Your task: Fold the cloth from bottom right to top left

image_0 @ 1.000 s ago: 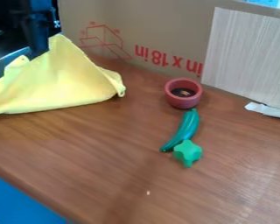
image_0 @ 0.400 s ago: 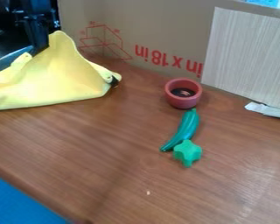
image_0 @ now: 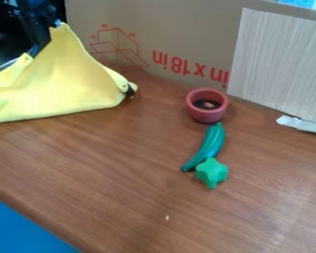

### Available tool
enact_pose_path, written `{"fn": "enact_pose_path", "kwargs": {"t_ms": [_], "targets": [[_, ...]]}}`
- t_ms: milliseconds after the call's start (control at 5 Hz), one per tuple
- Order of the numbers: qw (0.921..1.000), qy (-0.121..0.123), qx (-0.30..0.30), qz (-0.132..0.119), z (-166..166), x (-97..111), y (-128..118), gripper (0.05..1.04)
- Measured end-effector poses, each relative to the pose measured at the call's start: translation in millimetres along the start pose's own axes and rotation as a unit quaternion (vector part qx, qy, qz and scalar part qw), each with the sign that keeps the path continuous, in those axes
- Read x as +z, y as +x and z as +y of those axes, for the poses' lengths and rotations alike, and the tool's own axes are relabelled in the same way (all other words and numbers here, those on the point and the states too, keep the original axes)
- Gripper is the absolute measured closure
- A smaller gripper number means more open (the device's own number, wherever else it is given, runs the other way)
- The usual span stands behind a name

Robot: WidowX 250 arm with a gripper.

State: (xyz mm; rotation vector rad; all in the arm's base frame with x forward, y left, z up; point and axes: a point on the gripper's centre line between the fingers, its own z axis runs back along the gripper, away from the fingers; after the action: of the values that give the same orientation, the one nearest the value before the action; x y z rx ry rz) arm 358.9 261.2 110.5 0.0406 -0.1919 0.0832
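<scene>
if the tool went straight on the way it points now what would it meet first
Probably the lower part of the cloth, which hangs from the tool, then the table, though depth is unclear.

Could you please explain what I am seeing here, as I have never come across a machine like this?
The black machine at upper left is a robot arm. Its gripper appears to hold the yellow cloth by a raised part, while the lower edge reaches down to the brown table. The view comes from a fixed camera looking down at a slant. Also on the table are a red bowl, a long green object and a smaller, star-like green one. Behind them is cardboard.
</scene>
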Motion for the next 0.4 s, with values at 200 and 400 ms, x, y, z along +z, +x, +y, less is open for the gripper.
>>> {"fn": "enact_pose_path", "kwargs": {"t_ms": [200, 400], "targets": [[0.9998, 0.000, -0.008, -0.017, -1.0, -0.9, 3.5, 1.026], [0.9996, 0.006, -0.009, -0.026, 1.8, 5.8, 9.0, 1.026]]}}
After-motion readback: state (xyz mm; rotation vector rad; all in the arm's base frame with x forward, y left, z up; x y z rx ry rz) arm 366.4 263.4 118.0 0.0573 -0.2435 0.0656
